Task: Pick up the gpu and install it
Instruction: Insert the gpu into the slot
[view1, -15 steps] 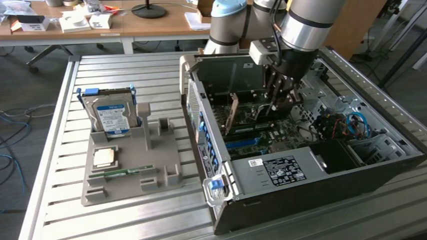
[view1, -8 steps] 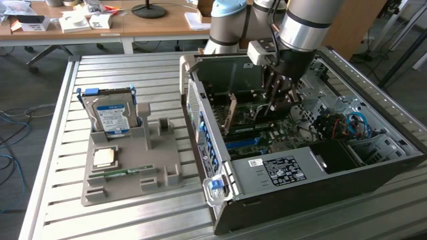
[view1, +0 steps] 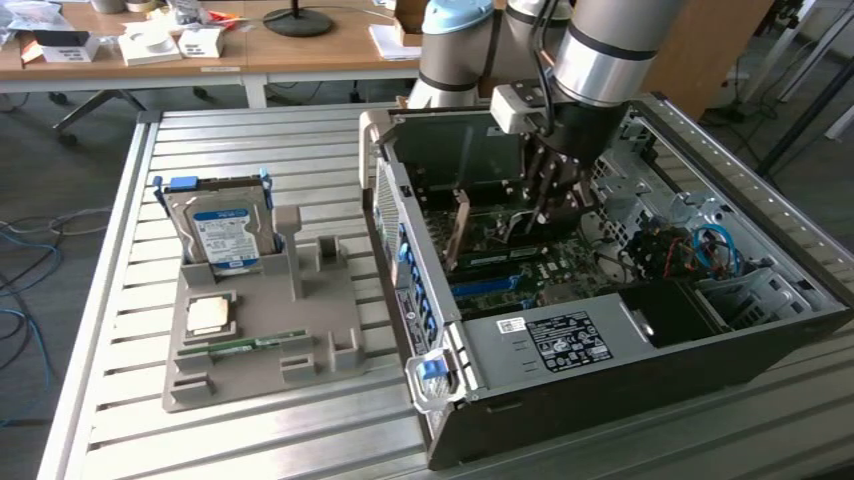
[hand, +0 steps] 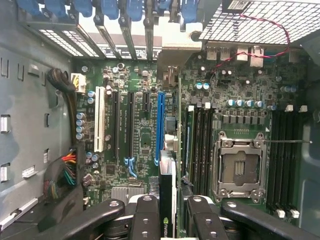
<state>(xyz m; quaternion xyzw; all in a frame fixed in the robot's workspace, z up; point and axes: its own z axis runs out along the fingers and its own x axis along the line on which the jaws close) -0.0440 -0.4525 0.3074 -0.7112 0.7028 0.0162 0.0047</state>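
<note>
The gpu (view1: 461, 232) stands on edge inside the open computer case (view1: 747, 340), its tan-brown face toward the exterior view's left. My gripper (view1: 551, 200) reaches down into the case and is shut on the card. In the wrist view the gpu (hand: 167, 192) shows edge-on as a thin black card between my two fingers (hand: 145, 215), and my gripper (hand: 170, 212) holds it in line with the long blue slot (hand: 160, 125) on the green motherboard (hand: 145, 140). Whether the card's edge touches the slot I cannot tell.
A grey fixture tray (view1: 334, 330) on the slatted metal table (view1: 120, 300) holds a silver hard drive (view1: 220, 228), a green memory stick (view1: 247, 345) and a small tan chip (view1: 207, 315). Inside the case are an empty processor socket (hand: 237, 167), black slots (hand: 122, 125) and cable bundles (hand: 62, 172).
</note>
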